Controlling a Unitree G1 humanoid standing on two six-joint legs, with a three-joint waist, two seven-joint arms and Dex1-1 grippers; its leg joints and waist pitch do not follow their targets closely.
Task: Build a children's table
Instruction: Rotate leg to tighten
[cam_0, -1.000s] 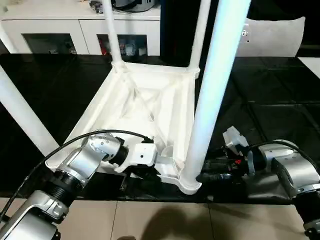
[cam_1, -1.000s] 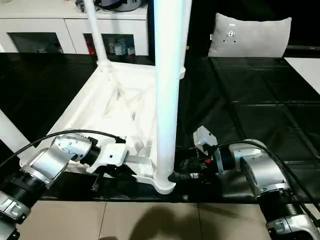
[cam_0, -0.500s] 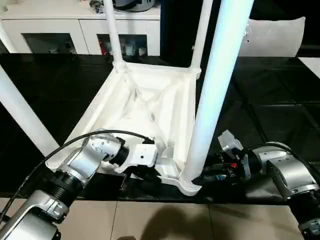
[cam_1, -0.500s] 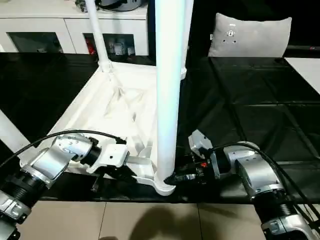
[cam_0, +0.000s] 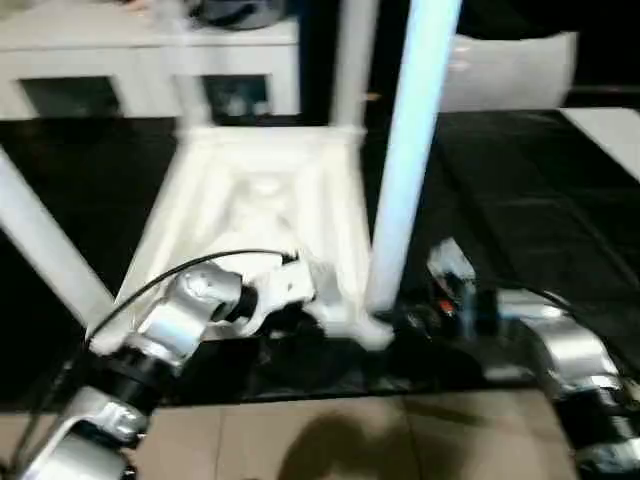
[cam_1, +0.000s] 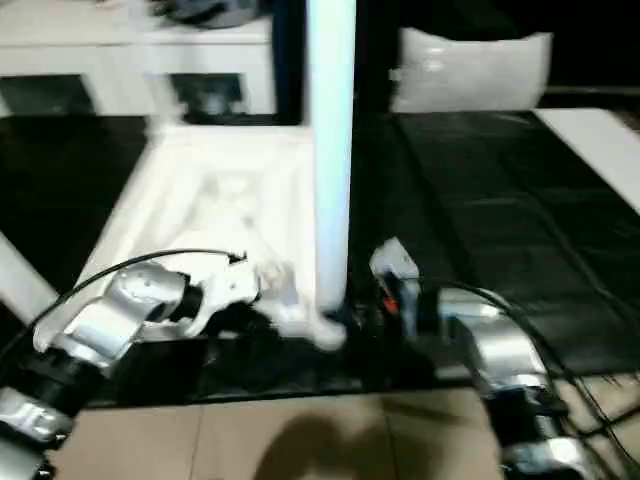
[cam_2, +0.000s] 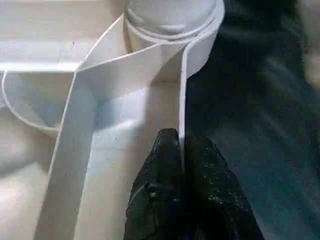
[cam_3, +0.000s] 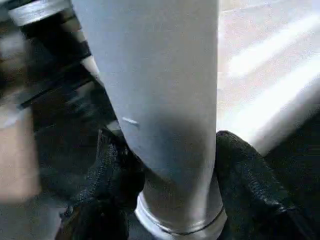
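Though head views blur | left gripper (cam_2: 181, 145) pinches table rim (cam_2: 182, 90) | right gripper (cam_3: 170, 165) clasps leg (cam_3: 155, 90)

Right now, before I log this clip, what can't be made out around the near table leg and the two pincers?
- Near leg: top cut off by the head view's upper edge.
- Leg seating depth in its corner socket: hidden by the socket wall.
- Right pincer: pad contact hidden behind the leg.
- Left pincer pinches the tabletop rim.

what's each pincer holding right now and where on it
Left pincer pinches the white plastic table top's thin side rim near a corner socket. Right pincer clasps the white tapered tube leg just above its socket.
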